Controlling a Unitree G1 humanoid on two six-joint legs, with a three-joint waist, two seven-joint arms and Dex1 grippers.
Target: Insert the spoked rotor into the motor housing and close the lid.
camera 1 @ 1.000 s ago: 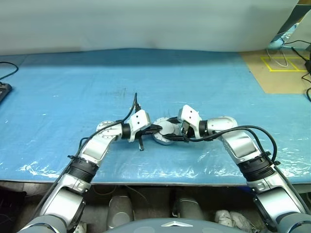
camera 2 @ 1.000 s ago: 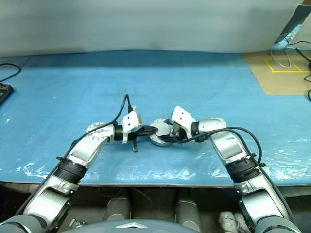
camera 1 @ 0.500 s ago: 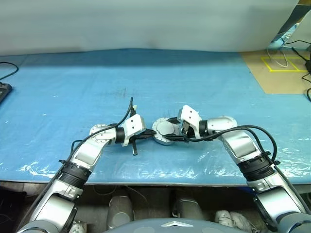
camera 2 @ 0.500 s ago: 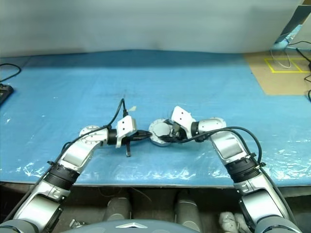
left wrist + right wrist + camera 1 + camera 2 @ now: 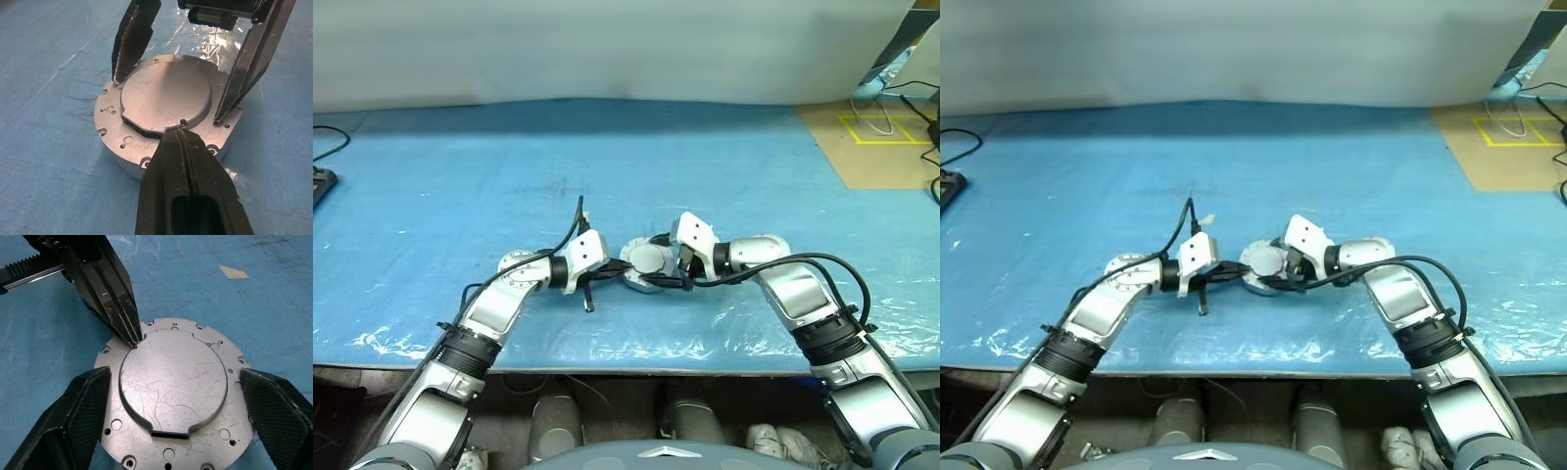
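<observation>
Right wrist view, round silver motor housing (image 5: 173, 404), flat scratched lid (image 5: 172, 382) seated

Blue-sheeted table (image 5: 724, 166), silver motor housing (image 5: 646, 266) flat on it, small paper scrap (image 5: 233, 271) nearby.

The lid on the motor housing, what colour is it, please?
Plain pale silver lid, lightly scratched; the right wrist view shows it best.

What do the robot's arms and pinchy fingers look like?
Both arms are shiny silver with black ribbed bands near the elbows, and black cables loop along them. Each wrist has a white boxy block. The left gripper and the right gripper each have two black fingers: long, flat and tapering, with a fine crisscross texture.
</observation>
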